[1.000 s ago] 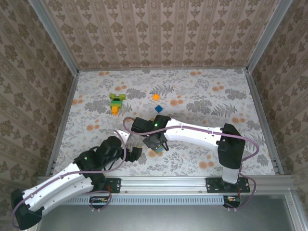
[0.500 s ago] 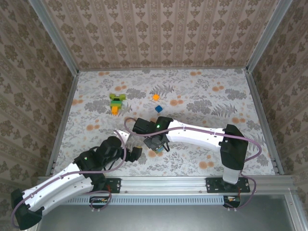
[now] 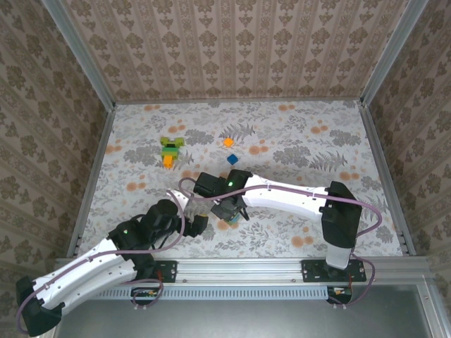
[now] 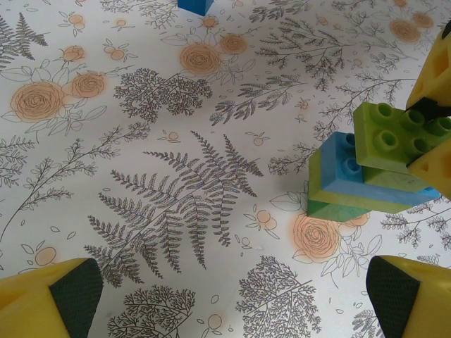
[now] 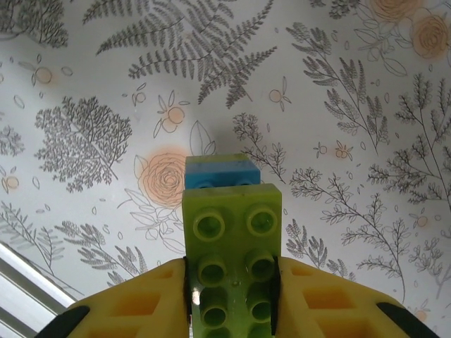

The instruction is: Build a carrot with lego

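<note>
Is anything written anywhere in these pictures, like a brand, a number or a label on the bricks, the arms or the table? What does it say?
None: no word, number or logo can be read in any view.
lime brick: its studs look like plain rings, with no lettering legible.
tablecloth: printed flowers and ferns, no writing.
right arm: white shell, no label legible.

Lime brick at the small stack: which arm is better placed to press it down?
Right. The right gripper holds the lime brick over the blue-topped stack; the left gripper hangs open nearby, empty.
</note>
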### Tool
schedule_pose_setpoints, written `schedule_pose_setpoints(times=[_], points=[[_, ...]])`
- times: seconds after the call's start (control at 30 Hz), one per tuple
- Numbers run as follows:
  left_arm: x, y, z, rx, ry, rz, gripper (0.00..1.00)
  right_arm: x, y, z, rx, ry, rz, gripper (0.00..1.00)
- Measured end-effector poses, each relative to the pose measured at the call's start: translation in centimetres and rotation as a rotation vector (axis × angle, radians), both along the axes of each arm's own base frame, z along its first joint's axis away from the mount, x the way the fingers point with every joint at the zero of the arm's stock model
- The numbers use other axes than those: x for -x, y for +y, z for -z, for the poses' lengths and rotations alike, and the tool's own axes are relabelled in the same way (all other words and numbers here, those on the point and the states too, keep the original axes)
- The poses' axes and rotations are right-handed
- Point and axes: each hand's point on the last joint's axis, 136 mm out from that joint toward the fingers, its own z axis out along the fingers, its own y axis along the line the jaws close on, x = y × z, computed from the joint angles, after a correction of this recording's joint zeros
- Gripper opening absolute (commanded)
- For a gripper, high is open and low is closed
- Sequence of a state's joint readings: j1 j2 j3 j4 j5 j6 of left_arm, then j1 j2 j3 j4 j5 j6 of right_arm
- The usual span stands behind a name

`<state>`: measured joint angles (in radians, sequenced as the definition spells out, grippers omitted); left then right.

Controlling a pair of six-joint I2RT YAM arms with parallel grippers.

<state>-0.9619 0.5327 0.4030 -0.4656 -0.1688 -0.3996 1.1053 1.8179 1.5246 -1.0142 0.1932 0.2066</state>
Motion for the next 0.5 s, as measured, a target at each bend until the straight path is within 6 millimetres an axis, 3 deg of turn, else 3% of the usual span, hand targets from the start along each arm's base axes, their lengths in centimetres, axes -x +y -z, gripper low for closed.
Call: schedule_pose_setpoints(times=[0.5], points=[[0.0, 0.0, -0.02, 0.001, 0.0, 0.0, 0.99, 0.55, -0.45, 0.16, 0.114, 0.012, -0.3, 0.47]])
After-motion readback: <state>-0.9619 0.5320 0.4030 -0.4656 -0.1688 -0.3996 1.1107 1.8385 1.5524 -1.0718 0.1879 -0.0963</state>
